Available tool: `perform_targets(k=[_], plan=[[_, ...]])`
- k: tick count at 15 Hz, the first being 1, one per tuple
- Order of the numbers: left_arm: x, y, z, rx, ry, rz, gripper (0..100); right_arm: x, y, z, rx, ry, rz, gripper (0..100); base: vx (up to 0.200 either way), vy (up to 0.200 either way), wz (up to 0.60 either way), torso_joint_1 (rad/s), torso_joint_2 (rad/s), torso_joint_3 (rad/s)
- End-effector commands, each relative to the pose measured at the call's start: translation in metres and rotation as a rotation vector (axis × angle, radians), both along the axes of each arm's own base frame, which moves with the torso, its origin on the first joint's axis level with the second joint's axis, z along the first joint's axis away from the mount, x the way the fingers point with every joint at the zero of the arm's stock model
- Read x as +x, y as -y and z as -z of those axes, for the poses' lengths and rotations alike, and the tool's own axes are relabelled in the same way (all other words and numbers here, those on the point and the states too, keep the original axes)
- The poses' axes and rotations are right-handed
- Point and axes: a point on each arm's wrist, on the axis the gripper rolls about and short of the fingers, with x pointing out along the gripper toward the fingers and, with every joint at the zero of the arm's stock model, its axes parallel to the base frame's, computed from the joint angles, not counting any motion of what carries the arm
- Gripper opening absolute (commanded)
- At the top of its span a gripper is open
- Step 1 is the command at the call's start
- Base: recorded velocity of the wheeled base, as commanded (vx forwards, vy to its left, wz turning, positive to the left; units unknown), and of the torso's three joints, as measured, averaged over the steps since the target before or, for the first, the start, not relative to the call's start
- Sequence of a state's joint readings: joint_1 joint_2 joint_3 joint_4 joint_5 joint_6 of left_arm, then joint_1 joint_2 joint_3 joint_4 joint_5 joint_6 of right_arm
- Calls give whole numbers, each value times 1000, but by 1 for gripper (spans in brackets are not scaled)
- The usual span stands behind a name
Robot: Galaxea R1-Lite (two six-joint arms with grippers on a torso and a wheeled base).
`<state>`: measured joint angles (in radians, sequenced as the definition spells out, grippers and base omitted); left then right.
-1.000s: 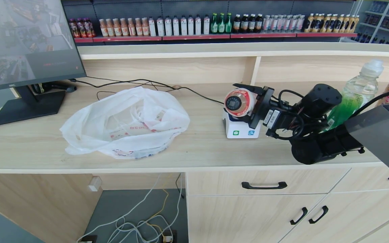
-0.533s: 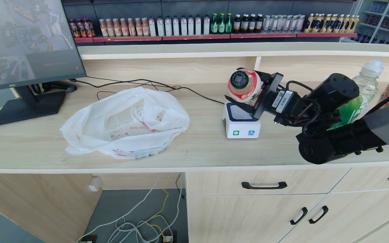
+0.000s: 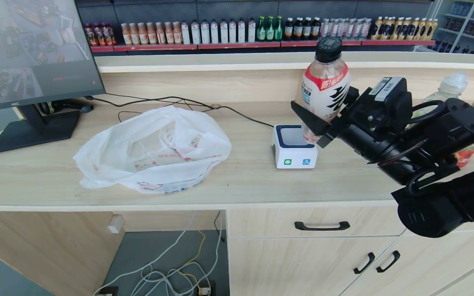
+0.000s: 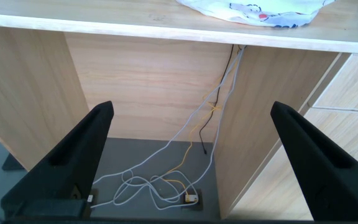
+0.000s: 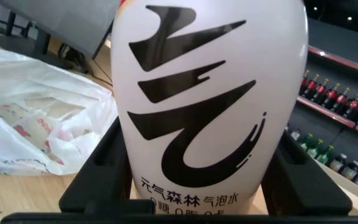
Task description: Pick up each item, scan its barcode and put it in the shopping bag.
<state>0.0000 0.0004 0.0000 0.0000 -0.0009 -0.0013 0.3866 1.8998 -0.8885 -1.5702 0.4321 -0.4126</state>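
White drink bottle [image 3: 324, 88] stands upright, squeezed by the right gripper [image 3: 323, 112], over the scanner [image 3: 293, 154]. Left gripper [image 4: 192, 111] hangs open.

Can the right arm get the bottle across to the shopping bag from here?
Probably yes. The right tool holds the white black-capped bottle upright above the white box scanner; nothing stands between it and the white plastic shopping bag, whose mouth lies open.

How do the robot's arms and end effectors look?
The right arm is black, with round drum-shaped joints, looped cables and white labels near the wrist. The right end effector and the left end effector have flat, black, tapered fingers.
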Motion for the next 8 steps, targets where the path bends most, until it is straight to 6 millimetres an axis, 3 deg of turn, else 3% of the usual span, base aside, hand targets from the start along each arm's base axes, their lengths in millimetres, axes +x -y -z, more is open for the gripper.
perform_targets(k=[1, 2, 8], plan=[[0, 0, 0, 0, 0, -1, 100, -25, -5, -15, 75, -23, -31, 0, 0, 0, 0, 0, 0, 0], [0, 0, 0, 0, 0, -1, 100, -29, -11, -14, 134, -76, -36, 0, 0, 0, 0, 0, 0, 0], [0, 0, 0, 0, 0, 1, 100, -39, 1, 1, 377, -322, 49, 0, 0, 0, 0, 0, 0, 0]])
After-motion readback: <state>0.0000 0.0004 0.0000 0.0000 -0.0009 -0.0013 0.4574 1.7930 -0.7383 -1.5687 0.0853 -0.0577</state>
